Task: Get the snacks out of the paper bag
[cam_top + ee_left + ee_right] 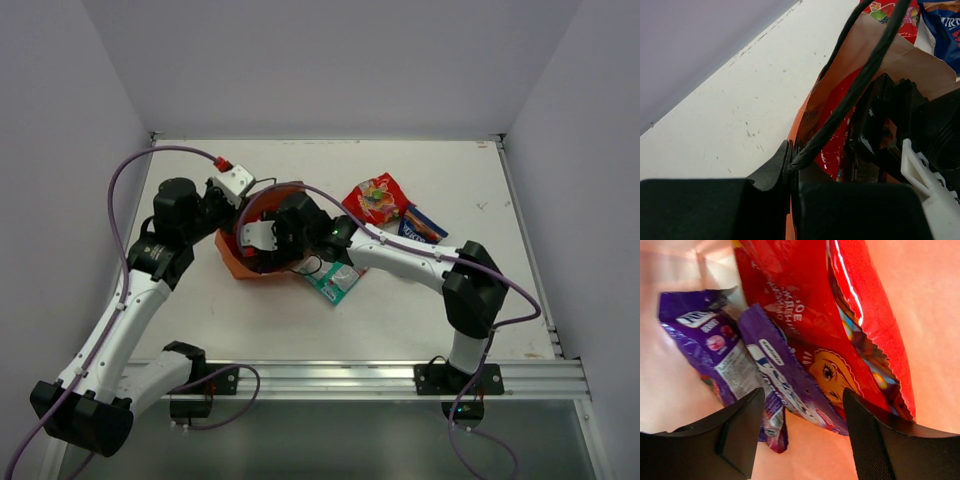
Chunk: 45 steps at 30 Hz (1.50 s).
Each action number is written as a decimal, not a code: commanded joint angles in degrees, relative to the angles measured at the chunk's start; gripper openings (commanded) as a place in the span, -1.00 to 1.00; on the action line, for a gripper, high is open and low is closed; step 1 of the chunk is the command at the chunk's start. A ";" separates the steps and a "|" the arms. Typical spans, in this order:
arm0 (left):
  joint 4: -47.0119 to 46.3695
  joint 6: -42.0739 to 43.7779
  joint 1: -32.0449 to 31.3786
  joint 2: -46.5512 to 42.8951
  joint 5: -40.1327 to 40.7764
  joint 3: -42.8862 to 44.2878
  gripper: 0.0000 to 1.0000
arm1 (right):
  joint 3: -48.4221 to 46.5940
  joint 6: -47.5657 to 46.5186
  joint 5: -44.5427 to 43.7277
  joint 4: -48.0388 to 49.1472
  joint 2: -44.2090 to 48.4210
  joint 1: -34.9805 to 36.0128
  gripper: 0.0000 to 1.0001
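The orange paper bag (pixel 238 262) stands left of centre with its mouth facing up. My left gripper (pixel 236 196) is shut on the bag's rim and thin black handle (pixel 855 85), holding the mouth up. Reaching into the bag, my right gripper (pixel 262 238) stands open. Inside, the right wrist view shows a red packet (pixel 805 305) and two purple packets (pixel 700 340) (pixel 785 382) against the bag wall (pixel 920 315); my open right gripper (pixel 802 415) has the nearer purple packet's lower edge between its fingers, not clamped. Outside lie a red snack (pixel 375 198), a blue one (pixel 420 222) and a teal-white one (pixel 333 282).
White walls close in the table (pixel 480 300) on three sides. A metal rail (pixel 350 378) runs along the near edge. My right arm's cable (pixel 400 240) arcs over the bag towards the packets on the table.
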<state>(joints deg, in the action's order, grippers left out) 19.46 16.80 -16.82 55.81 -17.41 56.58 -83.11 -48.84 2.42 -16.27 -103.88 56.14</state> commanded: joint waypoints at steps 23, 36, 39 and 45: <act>-3.73 0.43 -1.20 -2.37 3.16 1.61 -1.00 | -0.22 3.39 4.61 6.86 7.44 -1.47 -1.00; -6.19 -0.71 -1.20 -2.73 13.44 0.73 -1.00 | 0.58 9.55 6.82 9.68 24.75 -2.17 -1.00; -6.54 -1.41 -1.20 -2.02 15.90 0.90 -1.00 | 0.76 13.23 4.71 11.08 30.54 -3.22 -1.00; -6.72 -3.08 -1.20 -0.97 20.04 1.52 -1.00 | 3.03 23.25 -5.73 11.79 38.30 -13.39 -1.00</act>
<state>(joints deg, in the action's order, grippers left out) 19.38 14.98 -17.76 55.02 -1.83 56.38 -80.58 -32.36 4.82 -10.61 -70.11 48.45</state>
